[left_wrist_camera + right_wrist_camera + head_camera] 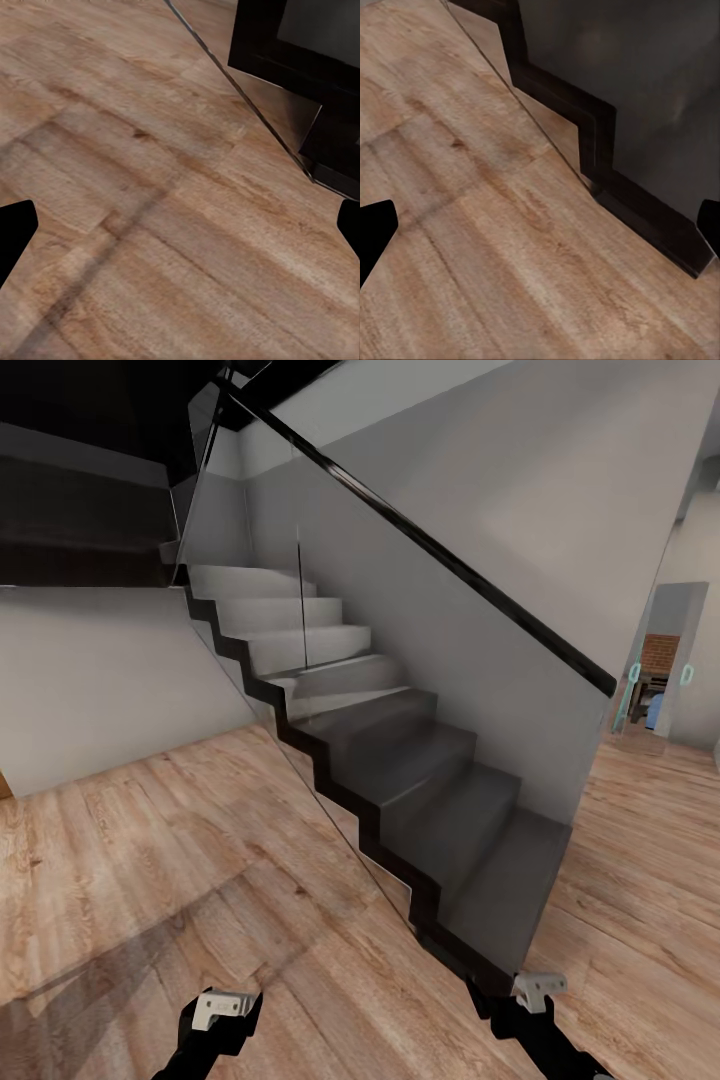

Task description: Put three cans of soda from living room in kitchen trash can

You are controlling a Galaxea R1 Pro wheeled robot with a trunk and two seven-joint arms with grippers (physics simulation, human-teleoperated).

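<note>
The robot faces a grey staircase [400, 760] with a glass side panel [450, 690] and black handrail [420, 545], standing on a wood-plank floor [150, 860]. The left gripper [222, 1010] and right gripper [538, 988] hang low over the floor, both empty. In each wrist view the dark fingertips [15, 236] [375, 232] sit at opposite edges, so the jaws are spread wide, touching nothing. A doorway [660, 660] at the far right gives a glimpse of red brick [660, 652]; no soda cans or bin can be made out.
</note>
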